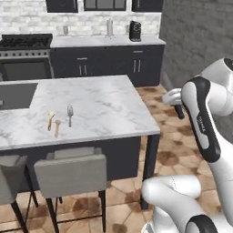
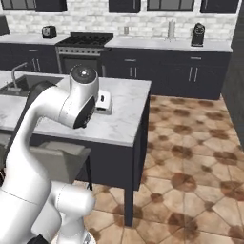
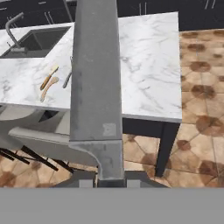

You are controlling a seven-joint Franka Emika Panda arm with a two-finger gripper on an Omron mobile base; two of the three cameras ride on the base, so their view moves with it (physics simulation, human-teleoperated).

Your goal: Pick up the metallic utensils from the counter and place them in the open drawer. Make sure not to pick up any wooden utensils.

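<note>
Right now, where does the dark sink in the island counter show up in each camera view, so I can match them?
Left base view: the sink is at the left edge, about mid-height.
Right base view: the sink is at the upper left, just past the arm.
Hand view: the sink is at the upper left.
Shared landmark: the white marble counter that the sink is set into.
</note>
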